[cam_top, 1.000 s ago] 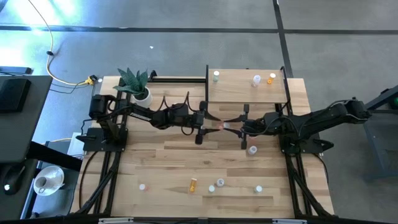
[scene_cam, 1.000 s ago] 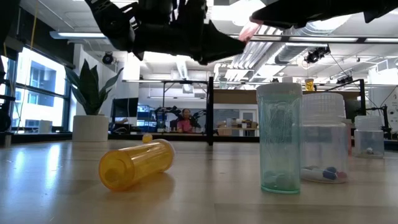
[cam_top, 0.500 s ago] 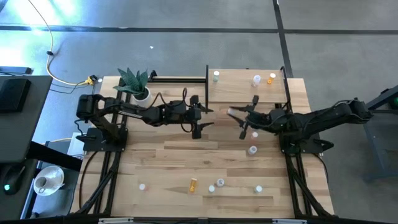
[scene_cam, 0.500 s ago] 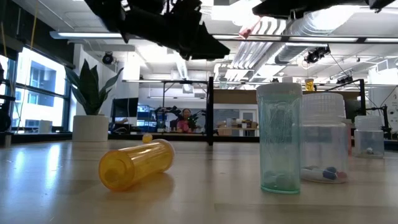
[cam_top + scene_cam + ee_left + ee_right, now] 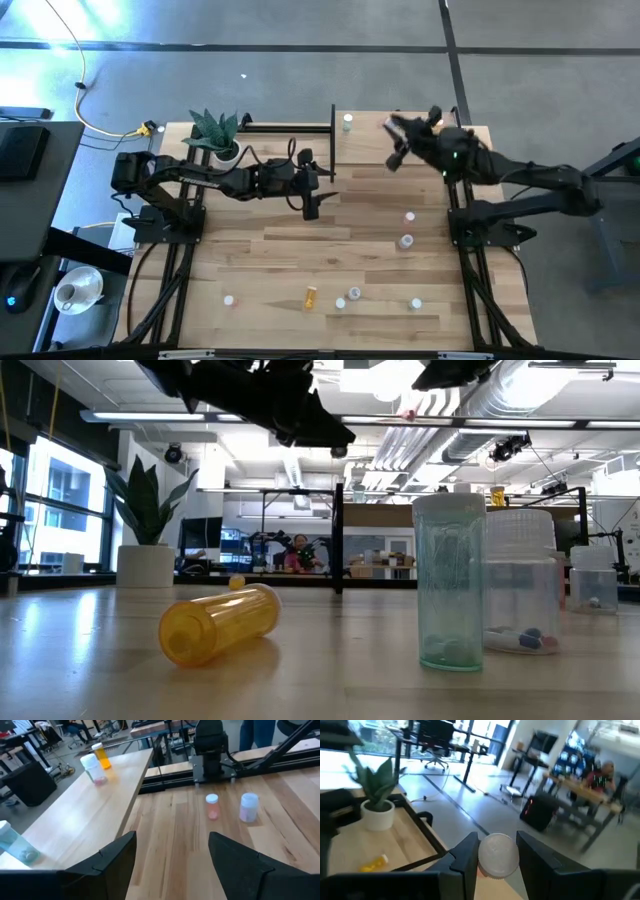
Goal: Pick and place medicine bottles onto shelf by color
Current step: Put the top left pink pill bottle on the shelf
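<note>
My right gripper (image 5: 392, 128) hangs above the light-wood shelf (image 5: 370, 152), shut on a pink medicine bottle with a white cap (image 5: 496, 855). My left gripper (image 5: 172, 837) stands open above the table's middle (image 5: 318, 190), holding nothing. On the shelf stand a teal bottle (image 5: 12, 845), a pale pink bottle (image 5: 93, 769) and an orange bottle (image 5: 101, 755). A pink bottle (image 5: 409, 217) and a white bottle (image 5: 405, 241) stand upright on the table by the right arm's base. My right gripper pinches the pink bottle between its two fingers (image 5: 465, 857), one on each side of it at the white cap (image 5: 496, 855). The cap's round top faces back toward the wrist. The fingers reach nearly level, and the bottle is lifted clear above the shelf.
Several bottles stand near the table's front edge, among them an orange bottle (image 5: 220, 622) lying on its side, a teal bottle (image 5: 450, 582) and a clear bottle (image 5: 520, 585), both upright. A potted plant (image 5: 218, 135) stands at the far left. Black posts (image 5: 333, 130) carry the shelf.
The two grippers met at the pink bottle over the table's middle. My left gripper has drawn back toward the table's left and risen a little. My right gripper has kept the bottle, lifted it and swung it toward the far edge, over the shelf.
</note>
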Controlling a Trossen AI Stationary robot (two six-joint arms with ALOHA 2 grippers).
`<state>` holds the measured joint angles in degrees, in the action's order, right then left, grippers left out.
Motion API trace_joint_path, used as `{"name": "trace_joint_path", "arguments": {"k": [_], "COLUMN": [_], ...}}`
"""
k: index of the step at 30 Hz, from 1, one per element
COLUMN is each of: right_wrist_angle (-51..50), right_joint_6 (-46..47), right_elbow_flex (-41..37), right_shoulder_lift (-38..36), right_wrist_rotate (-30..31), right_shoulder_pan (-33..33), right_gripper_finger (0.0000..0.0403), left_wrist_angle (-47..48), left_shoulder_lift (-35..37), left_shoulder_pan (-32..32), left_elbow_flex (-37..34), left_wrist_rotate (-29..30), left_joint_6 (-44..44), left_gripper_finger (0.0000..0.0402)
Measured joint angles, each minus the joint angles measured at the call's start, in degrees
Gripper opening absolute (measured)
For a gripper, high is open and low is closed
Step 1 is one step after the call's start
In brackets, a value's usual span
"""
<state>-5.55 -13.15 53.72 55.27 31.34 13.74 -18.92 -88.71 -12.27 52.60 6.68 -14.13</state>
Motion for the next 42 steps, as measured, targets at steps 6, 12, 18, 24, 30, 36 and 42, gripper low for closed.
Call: {"name": "trace_joint_path", "arguments": {"k": [6,12,18,24,30,36,42], "right_wrist_angle": [-6.1,-10.1,-10.5,-11.0,-15.7,-16.8,-17.2], "right_joint_6": [8.3,13.2,14.4,13.2,12.1,11.2,11.2], "right_elbow_flex": [2.7,2.8,2.8,3.8,9.1,10.4,10.4], "right_shoulder_lift": [0.5,4.5,11.6,17.7,22.1,24.9,25.7], "right_wrist_rotate": [-8.5,-16.5,-21.1,-21.8,-23.1,-22.6,-20.7], "right_shoulder_pan": [11.1,18.9,22.7,24.2,23.8,22.8,22.9], "right_gripper_finger": [0.0107,0.0107,0.0107,0.0107,0.0107,0.0107,0.0107], "left_wrist_angle": [-0.5,-0.6,-0.5,-0.1,-0.2,-0.1,-0.1], "left_shoulder_lift": [0.0,0.0,0.0,-0.1,-0.1,-0.1,-0.1], "left_shoulder_pan": [0.0,0.0,0.0,0.0,0.0,0.0,0.0], "left_elbow_flex": [0.0,0.0,0.0,0.0,0.0,0.0,0.0], "left_wrist_rotate": [0.0,-0.2,-0.2,-0.2,-0.2,-0.1,0.0], "left_joint_6": [0.1,0.4,0.4,0.4,0.4,0.4,0.4], "left_gripper_finger": [0.0236,0.0236,0.0236,0.0236,0.0236,0.0236,0.0236]}}
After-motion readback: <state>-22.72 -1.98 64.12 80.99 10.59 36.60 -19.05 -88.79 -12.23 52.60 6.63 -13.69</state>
